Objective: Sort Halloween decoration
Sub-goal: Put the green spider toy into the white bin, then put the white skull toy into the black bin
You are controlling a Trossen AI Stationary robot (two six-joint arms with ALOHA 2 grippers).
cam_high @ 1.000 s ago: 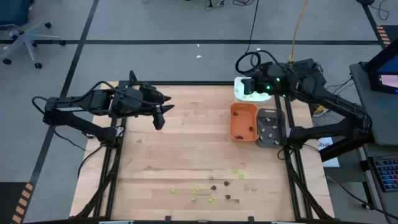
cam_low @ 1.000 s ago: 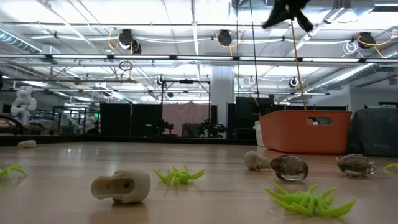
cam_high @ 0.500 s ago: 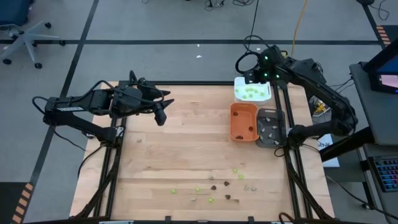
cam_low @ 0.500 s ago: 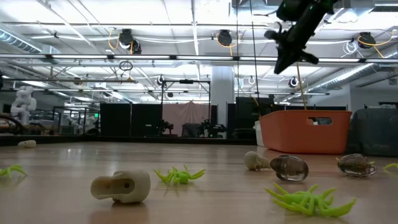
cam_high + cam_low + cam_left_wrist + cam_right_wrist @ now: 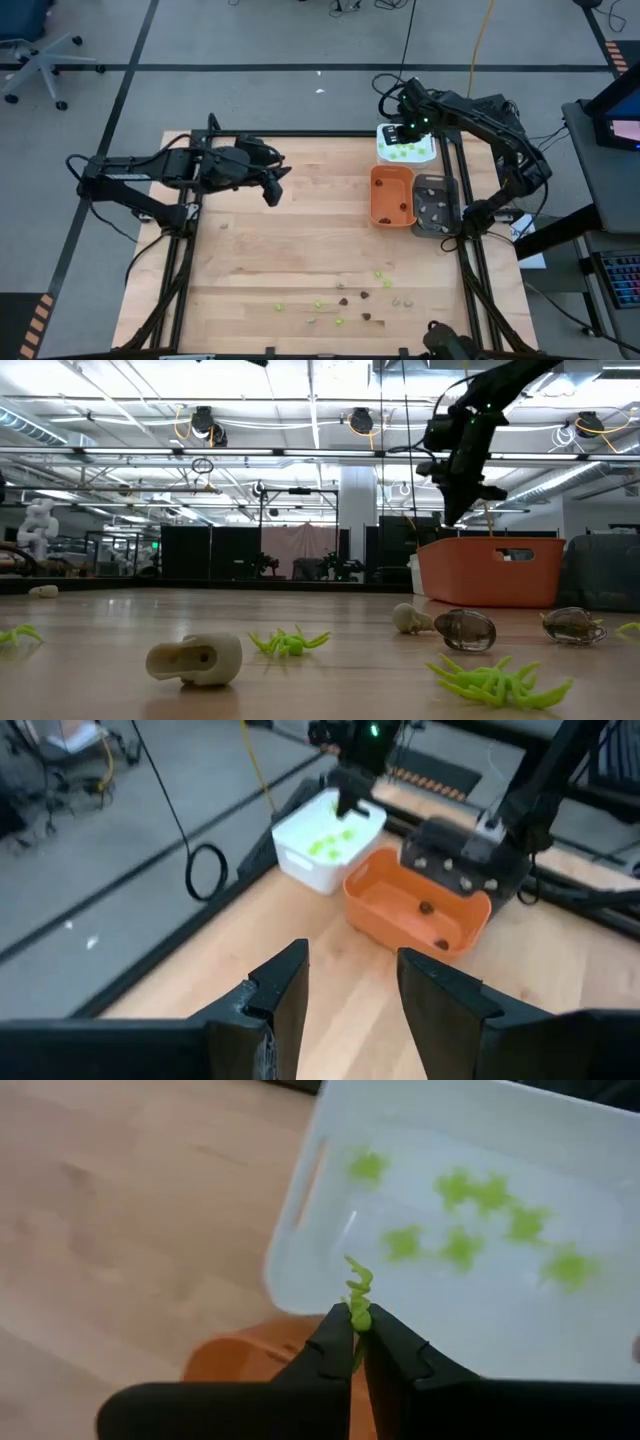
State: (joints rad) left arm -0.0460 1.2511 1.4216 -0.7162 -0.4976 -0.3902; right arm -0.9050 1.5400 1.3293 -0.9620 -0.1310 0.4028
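Observation:
My right gripper [image 5: 356, 1328] hangs above the white tray [image 5: 428, 153] at the table's far right, shut on a lime-green decoration piece [image 5: 357, 1292]. In the low view it [image 5: 453, 510] points steeply down beside the orange tray [image 5: 490, 572]. Several lime-green pieces [image 5: 462, 1245] lie in the white tray. My left gripper [image 5: 272, 192] is raised over the far left part of the table; it stands open [image 5: 350, 982] and holds nothing. Loose green [image 5: 378, 273], brown [image 5: 343, 299] and beige [image 5: 397, 300] pieces lie on the table near its front edge. My right gripper pinches the lime-green piece between its two fingertips, and the piece's curled legs [image 5: 355, 1275] stick out past them. The fingers come from above, slanting down. The piece is lifted clear, above the white tray's near-left corner.
The orange tray [image 5: 390, 197] holds a few dark pieces, and the grey tray [image 5: 437, 207] beside it holds several pale ones. In the low view a beige piece [image 5: 195, 658], green spiders [image 5: 288, 643] and dark beetles [image 5: 466, 629] lie close by.
My right gripper has come down over the white tray and tipped to point more steeply down, still shut on the green piece. My left gripper has shifted a little toward the table's right, still open.

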